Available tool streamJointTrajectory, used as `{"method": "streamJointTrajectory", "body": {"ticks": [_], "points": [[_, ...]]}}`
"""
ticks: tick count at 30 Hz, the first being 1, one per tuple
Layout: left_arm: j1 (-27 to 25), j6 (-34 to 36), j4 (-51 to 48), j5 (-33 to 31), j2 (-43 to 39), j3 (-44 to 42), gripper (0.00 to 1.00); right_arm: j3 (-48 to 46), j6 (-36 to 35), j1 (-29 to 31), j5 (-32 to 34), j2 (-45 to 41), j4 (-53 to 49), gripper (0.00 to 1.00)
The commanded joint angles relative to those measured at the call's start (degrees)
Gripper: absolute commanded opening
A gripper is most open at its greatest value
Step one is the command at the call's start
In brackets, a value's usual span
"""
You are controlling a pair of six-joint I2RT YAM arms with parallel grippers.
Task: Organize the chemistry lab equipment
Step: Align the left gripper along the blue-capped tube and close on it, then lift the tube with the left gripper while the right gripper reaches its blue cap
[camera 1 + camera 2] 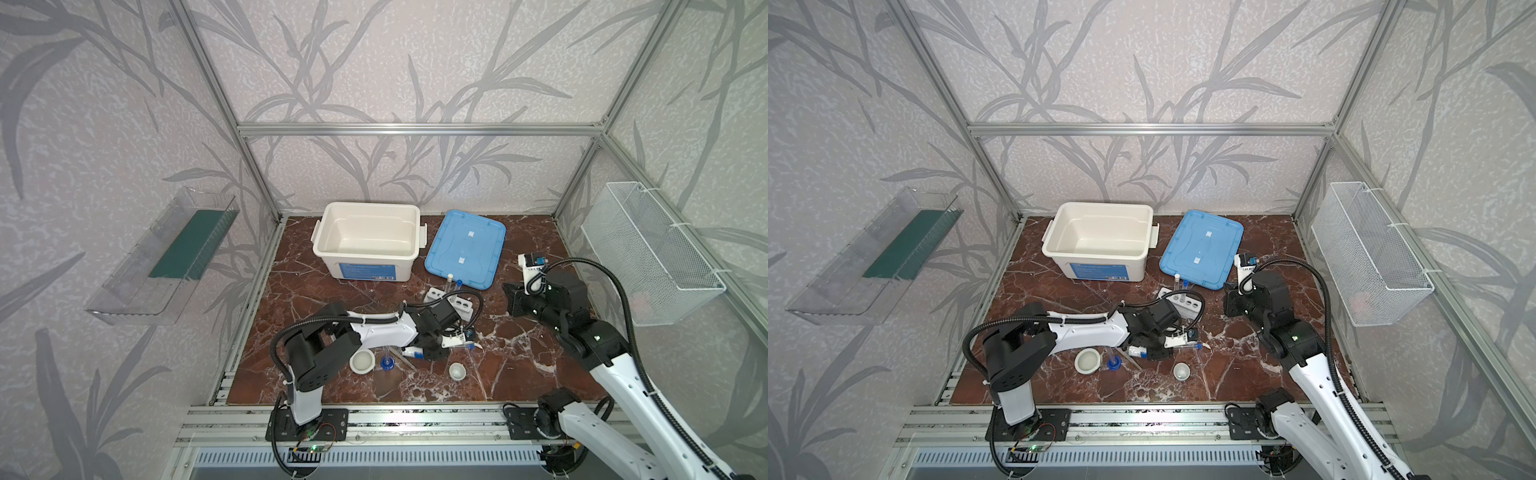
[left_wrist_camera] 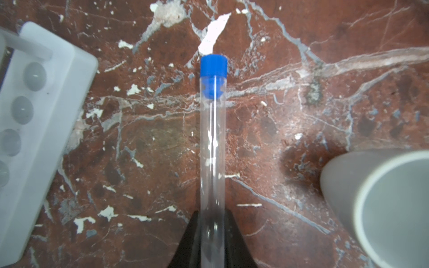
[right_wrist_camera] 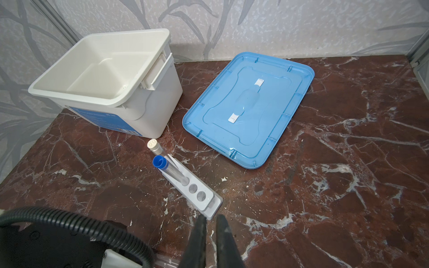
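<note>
My left gripper is shut on the bottom end of a clear blue-capped test tube, which lies low over the marble near the front. One white cup stands close beside it; the other cup is further left, by the blue-based cylinder, the tweezers and the lying white bottle. Two more test tubes, white-capped and blue-capped, stand in the white rack. My right gripper hovers high up, well to the right of the rack, shut and holding nothing.
The open white bin stands at the back, with its blue lid flat beside it. A wire basket hangs on the right wall and a clear shelf on the left wall. The left arm stretches across the front.
</note>
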Motion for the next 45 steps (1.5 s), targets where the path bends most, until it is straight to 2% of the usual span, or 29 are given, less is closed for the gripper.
{"method": "streamJointTrajectory", "body": {"ticks": [1,15,18,32,39,45], "points": [[-0.2,0.2,-1.2,0.3,-0.4,1.2,0.15,0.4,1.6,-1.4,-1.0,-0.3,-0.5,0.13],[0.0,-1.7,3.8,-1.5,-7.0,-1.5,0.12,1.5,3.9,-3.9,-2.9,-1.2,-4.1,0.13],[0.0,-1.9,5.7,-2.9,-8.0,-2.7,0.11,1.9,4.0,-4.8,-4.6,-0.6,-4.8,0.15],[0.0,-3.6,10.3,-4.5,-4.9,-4.3,0.12,-1.4,5.5,-5.2,-5.7,1.4,-2.4,0.16],[0.5,-3.9,11.1,-4.9,-6.2,-4.4,0.12,-0.8,5.5,-5.6,-5.9,1.1,-2.9,0.16],[1.7,-6.3,13.9,-4.1,-10.4,-5.8,0.12,0.7,5.2,-7.0,-13.6,2.6,-5.4,0.32]]}}
